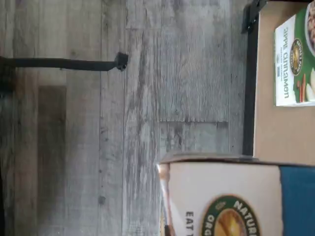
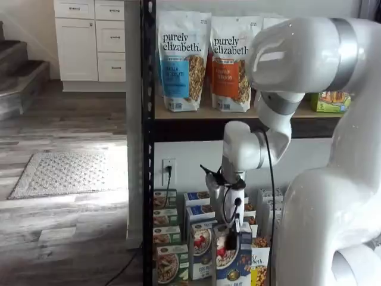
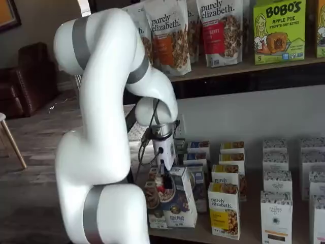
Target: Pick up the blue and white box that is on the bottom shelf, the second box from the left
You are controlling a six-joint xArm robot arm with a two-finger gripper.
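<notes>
- The blue and white box [image 2: 233, 257] sits at the front of the bottom shelf [image 3: 244, 235], directly under the gripper [image 2: 231, 237]; in both shelf views it is the foremost carton of its row.
- In a shelf view the box [image 3: 177, 202] leans: its top tips back and to one side, so it does not stand square like the cartons around it. Whether its base rests on the shelf or is lifted clear cannot be told.
- Its long axis runs from bottom to top, close to upright, with the printed front and cereal-bowl picture facing the cameras.
- The gripper's black fingers [image 3: 162, 170] come down from the white wrist and meet the box at its top edge. The jaws appear closed on that top edge, though the contact itself is small and partly hidden by the cable.
- A green-and-white carton [image 2: 169, 262] stands just beside the box on one side, and a yellow-and-white carton [image 3: 224, 209] stands near it on the other.
- In the wrist view the box [image 1: 236, 199] fills one corner, white band and blue panel showing, above a grey wood floor [image 1: 123, 123].
</notes>
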